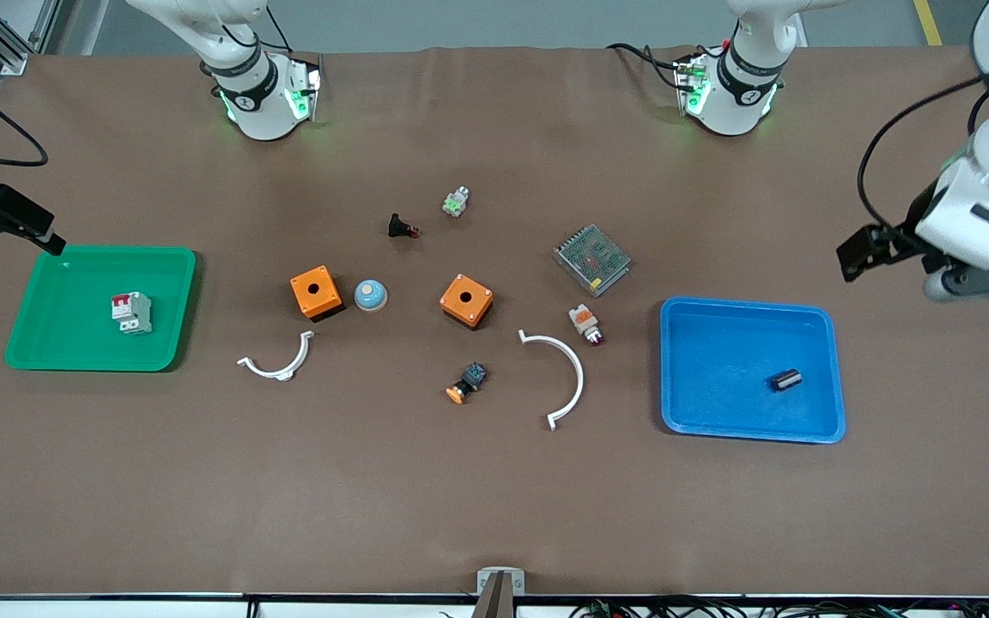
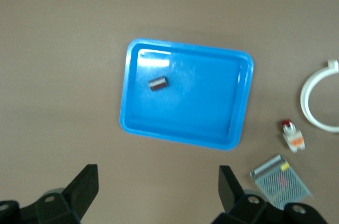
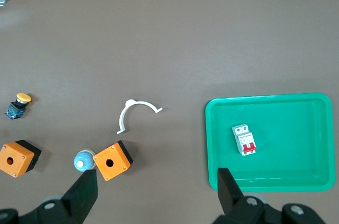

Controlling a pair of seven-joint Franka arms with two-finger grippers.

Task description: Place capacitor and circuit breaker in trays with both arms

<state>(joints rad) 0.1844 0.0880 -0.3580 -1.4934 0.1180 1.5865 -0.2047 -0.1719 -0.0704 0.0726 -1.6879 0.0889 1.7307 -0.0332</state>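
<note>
Now the capacitor [image 1: 786, 379] lies inside the blue tray [image 1: 821, 429] and the circuit breaker [image 1: 131, 312] lies inside the green tray [image 1: 39, 356], so both parts look placed. The left gripper [image 2: 158, 192] is high up near the blue tray with its jaws wide apart and holding nothing, and the right gripper [image 3: 157, 195] is up by the green tray, spread wide and empty too. If an arm dips low as it swings home, I think it could bump a tray edge and jolt the little capacitor so it rolls.
</note>
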